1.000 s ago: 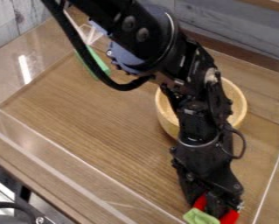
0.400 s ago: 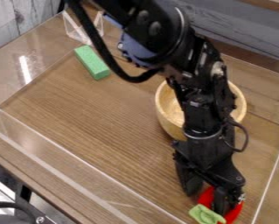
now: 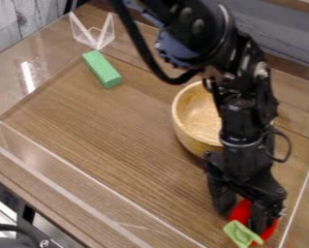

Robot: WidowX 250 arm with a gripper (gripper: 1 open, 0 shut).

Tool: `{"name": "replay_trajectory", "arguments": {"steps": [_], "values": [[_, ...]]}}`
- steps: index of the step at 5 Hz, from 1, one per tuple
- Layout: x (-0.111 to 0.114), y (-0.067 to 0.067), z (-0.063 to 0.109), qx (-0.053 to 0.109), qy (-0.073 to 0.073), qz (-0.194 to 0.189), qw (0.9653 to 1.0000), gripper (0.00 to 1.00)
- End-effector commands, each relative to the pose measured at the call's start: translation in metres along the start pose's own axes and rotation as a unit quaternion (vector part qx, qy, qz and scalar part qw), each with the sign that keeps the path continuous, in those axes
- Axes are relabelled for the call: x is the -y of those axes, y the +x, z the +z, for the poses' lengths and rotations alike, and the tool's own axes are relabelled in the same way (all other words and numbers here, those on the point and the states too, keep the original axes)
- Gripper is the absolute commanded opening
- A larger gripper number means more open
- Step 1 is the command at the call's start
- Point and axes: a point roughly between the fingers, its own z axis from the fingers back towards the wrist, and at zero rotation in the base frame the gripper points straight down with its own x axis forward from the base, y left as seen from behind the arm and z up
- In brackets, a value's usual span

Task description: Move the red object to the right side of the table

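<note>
The red object (image 3: 253, 214) is a small red toy with a light green leafy end. It lies on the brown wood-grain table (image 3: 105, 136) near the front right corner. My gripper (image 3: 254, 219) points steeply down over it. The black fingers (image 3: 231, 205) stand apart on either side of the toy, open around it rather than pinching it. The fingers hide part of the toy. The black arm reaches in from the upper middle, passing over the bowl.
A wooden bowl (image 3: 200, 121) stands just behind my gripper, under the arm. A green rectangular block (image 3: 101, 68) lies at the far left. Low clear acrylic walls (image 3: 53, 172) border the table, and the front right corner is close to the toy.
The arm has swung right, carrying the gripper and the red toy a little toward the right edge. The fingers now stand wider apart around the toy.
</note>
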Motion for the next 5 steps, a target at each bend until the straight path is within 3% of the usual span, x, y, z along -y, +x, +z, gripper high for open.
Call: {"name": "replay_trajectory", "arguments": {"steps": [1, 2, 4, 5], "values": [[-0.008, -0.009, 0.002, 0.000, 0.000, 0.017, 0.9998, 0.00], [-0.009, -0.005, 0.004, 0.017, 0.005, 0.059, 0.9981, 1.00], [-0.011, 0.003, 0.008, 0.051, 0.017, 0.136, 0.9893, 1.00], [-0.010, 0.003, 0.016, 0.059, 0.024, 0.121, 0.9906, 1.00]]}}
